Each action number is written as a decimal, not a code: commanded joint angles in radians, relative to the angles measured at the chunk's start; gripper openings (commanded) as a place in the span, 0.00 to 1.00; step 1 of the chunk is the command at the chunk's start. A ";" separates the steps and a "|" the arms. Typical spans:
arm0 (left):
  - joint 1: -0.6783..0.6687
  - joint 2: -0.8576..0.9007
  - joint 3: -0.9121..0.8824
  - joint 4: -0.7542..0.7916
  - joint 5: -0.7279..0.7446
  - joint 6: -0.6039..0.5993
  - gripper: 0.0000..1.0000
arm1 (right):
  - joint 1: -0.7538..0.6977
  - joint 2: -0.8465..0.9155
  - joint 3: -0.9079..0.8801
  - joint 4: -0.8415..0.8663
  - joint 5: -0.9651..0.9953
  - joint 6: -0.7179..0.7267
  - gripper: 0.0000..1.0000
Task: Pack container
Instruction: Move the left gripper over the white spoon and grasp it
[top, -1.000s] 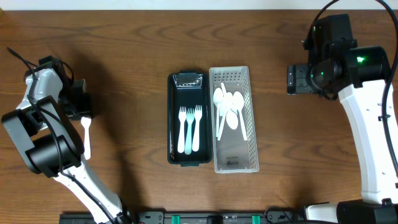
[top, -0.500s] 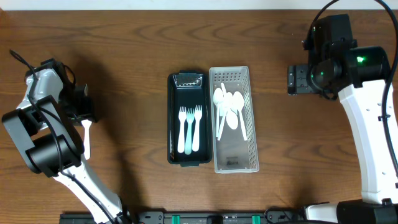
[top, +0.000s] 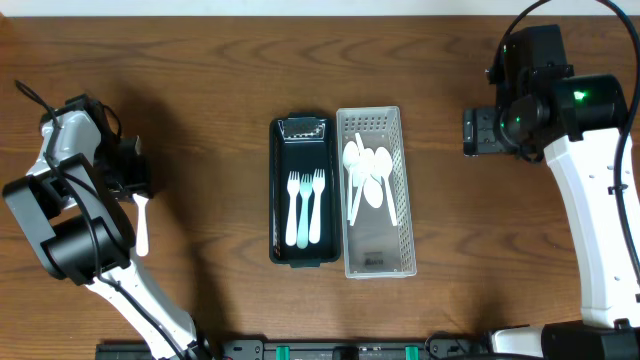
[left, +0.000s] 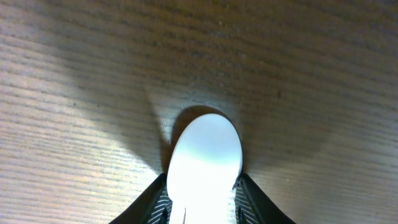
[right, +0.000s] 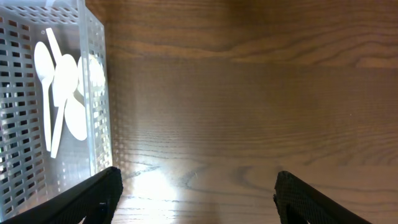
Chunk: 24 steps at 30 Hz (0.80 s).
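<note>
A black container (top: 277, 190) at the table's middle holds three pale forks (top: 305, 205). A white perforated basket (top: 400, 240) beside it on the right holds several white spoons (top: 370, 180); it also shows in the right wrist view (right: 25, 180). My left gripper (top: 131, 180) at the far left is shut on a white plastic utensil (top: 141, 228). In the left wrist view its rounded end (left: 205, 155) sticks out between the jaws (left: 202, 202), low over the wood. My right gripper (top: 481, 130) is open and empty (right: 196, 186) over bare wood to the right of the basket.
The brown wooden table (top: 200, 80) carries only the container, the basket and the utensil. The left arm's base stands at the front left (top: 80, 240), the right arm's white link runs along the right edge (top: 600, 220).
The left gripper and the white utensil have shifted slightly towards the front of the table. The right arm has not moved.
</note>
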 joint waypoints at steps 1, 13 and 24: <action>0.005 0.029 -0.020 0.008 -0.001 0.002 0.23 | -0.007 0.009 -0.005 -0.003 0.016 -0.010 0.82; 0.004 0.029 -0.019 0.009 -0.001 0.002 0.19 | -0.007 0.009 -0.005 0.014 0.026 -0.010 0.83; 0.004 0.029 -0.019 0.006 0.000 -0.024 0.06 | -0.007 0.009 -0.005 0.029 0.027 -0.010 0.83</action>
